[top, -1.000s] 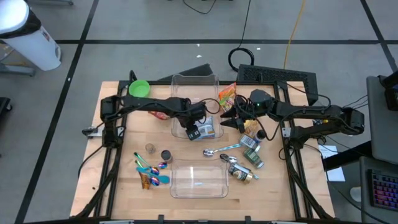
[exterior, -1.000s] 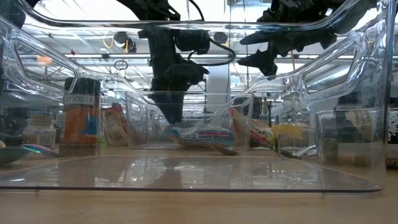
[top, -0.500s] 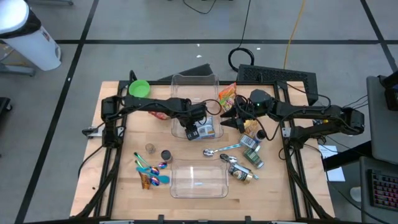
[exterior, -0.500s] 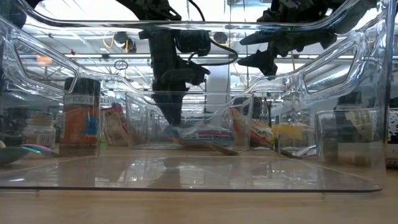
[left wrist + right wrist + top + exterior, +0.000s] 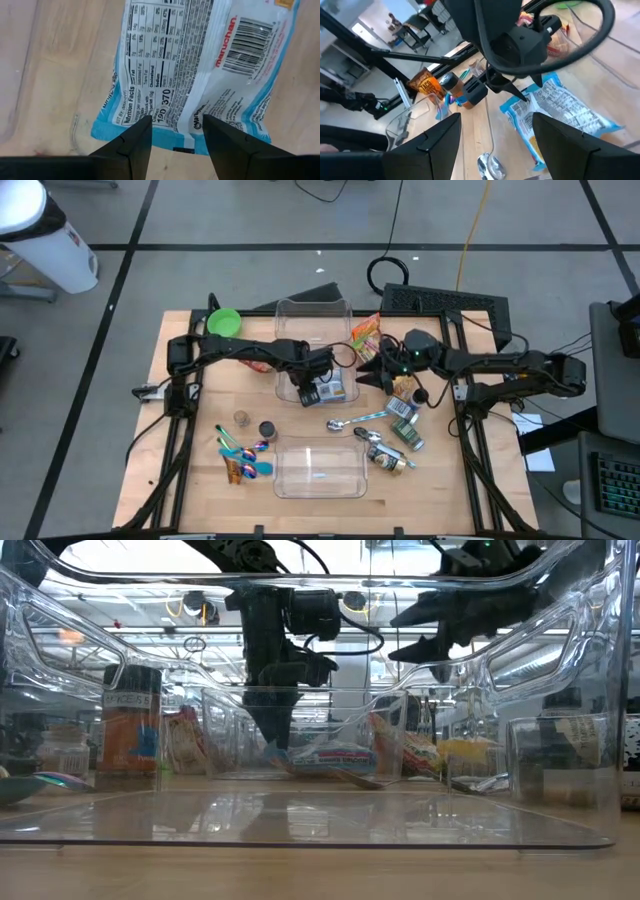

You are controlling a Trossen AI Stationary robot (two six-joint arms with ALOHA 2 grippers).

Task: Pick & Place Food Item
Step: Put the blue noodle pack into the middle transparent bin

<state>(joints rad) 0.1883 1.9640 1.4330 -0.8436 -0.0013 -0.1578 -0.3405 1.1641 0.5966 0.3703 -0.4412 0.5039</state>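
the ramen packet (image 5: 331,388) is lying flat inside the far clear bin (image 5: 313,320), at its front part; its long axis is running from the near left towards the far right in the high view. it is showing a white back with a pale blue border, a nutrition panel, red brand lettering and a barcode (image 5: 248,44).

nearest the camera side, a second clear bin (image 5: 319,467) is sitting at the front of the worktop, with coloured spoons (image 5: 243,452) and small jars (image 5: 266,428) to its left and a metal spoon (image 5: 352,421) and cans (image 5: 405,432) to its right.

the left pincer (image 5: 309,389) is pointing down at the packet's near end, its fingers (image 5: 131,143) spreading to either side of the blue edge, not pressing it.

the right pincer (image 5: 375,368) is hovering just beyond the packet, spread and holding nothing. behind it an orange snack bag (image 5: 365,330) is lying, and a green bowl (image 5: 224,321) is sitting at the far left corner.
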